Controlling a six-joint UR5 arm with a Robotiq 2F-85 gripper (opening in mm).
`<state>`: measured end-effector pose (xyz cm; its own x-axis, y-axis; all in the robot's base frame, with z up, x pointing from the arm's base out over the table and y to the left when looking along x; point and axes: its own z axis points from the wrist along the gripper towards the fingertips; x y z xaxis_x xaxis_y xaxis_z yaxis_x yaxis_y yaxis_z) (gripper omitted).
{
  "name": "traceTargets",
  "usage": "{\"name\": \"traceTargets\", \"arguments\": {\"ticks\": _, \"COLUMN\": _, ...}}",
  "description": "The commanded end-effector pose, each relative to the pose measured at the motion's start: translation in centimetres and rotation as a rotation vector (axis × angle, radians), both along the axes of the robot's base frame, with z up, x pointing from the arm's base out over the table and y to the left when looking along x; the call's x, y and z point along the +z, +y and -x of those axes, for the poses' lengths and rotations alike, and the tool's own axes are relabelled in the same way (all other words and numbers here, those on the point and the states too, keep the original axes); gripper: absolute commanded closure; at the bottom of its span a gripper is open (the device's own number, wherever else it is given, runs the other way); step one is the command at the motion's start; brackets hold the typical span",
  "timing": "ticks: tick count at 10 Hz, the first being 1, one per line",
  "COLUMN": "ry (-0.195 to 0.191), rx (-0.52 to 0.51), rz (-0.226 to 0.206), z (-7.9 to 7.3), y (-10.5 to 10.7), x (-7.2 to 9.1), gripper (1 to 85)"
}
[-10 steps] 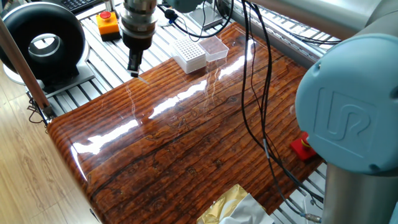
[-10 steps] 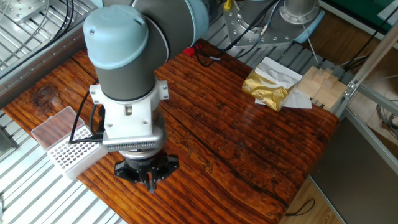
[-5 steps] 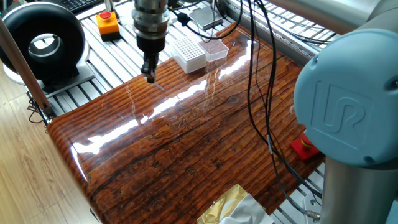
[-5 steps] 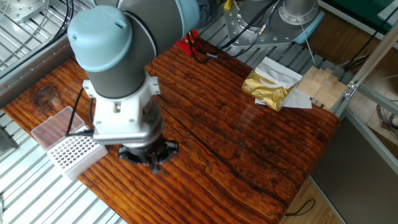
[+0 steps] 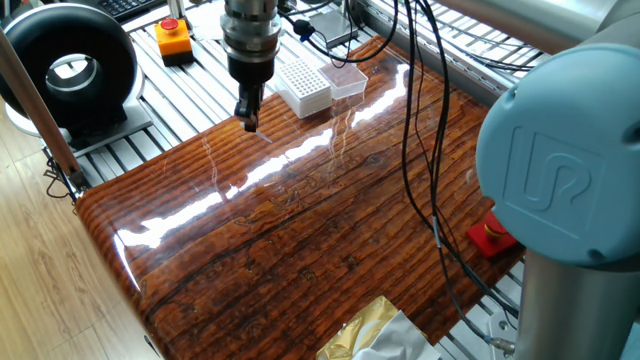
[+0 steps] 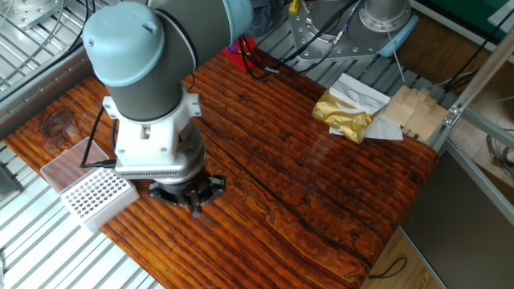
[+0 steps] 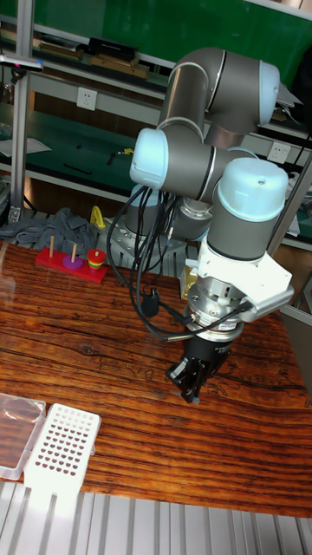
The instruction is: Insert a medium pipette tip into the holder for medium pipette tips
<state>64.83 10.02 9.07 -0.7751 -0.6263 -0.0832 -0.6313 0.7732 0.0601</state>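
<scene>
Glossy wood-grain desk (image 5: pixel 300 230) is filling my views, throwing bright glare back at the cameras. I am seeing the end effector (image 5: pixel 249 120) hanging just above the desk, near the holder (image 5: pixel 303 86), which is sitting at the desk's edge beside its own open, clear lid. In the tall view the end effector (image 7: pixel 194 387) is pointing down with the holder (image 7: pixel 59 447) well off to one side and lower in the picture.

The fingers (image 6: pixel 195 205) are looking drawn close together, clenched on the tip. The tip itself I am just managing to make out; it is pinched there, thin and pale, though I cannot tell which way it is sticking out from the fingers.

I am judging the tip to be nearly weightless, stiff but easily bent or flicked away, and slick plastic. Holding it on the thicker upper part, keeping the narrow end free and pointing straight down, is looking like the sensible way, with only light squeeze. The holes in the holder are small and closely packed, so I am expecting alignment over one hole to matter more than force
</scene>
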Motion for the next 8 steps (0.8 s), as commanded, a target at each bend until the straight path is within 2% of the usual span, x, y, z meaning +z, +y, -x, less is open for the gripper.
{"name": "traceTargets", "arguments": {"ticks": 1, "ry": -0.007, "rx": -0.039, "rz": -0.011, "z": -0.4, "y": 0.3, "x": 0.1, "gripper": 84.7}}
{"name": "traceTargets", "arguments": {"ticks": 4, "ry": -0.010, "rx": -0.064, "rz": -0.017, "z": -0.5, "y": 0.5, "x": 0.1, "gripper": 84.7}}
{"name": "traceTargets", "arguments": {"ticks": 6, "ry": -0.037, "rx": -0.132, "rz": -0.050, "z": -1.5, "y": 1.2, "x": 0.3, "gripper": 84.7}}
{"name": "traceTargets", "arguments": {"ticks": 7, "ry": -0.046, "rx": -0.197, "rz": -0.087, "z": -2.0, "y": 2.0, "x": 0.5, "gripper": 84.7}}
{"name": "traceTargets", "arguments": {"ticks": 8, "ry": -0.064, "rx": -0.226, "rz": -0.096, "z": -2.6, "y": 2.1, "x": 0.6, "gripper": 84.7}}
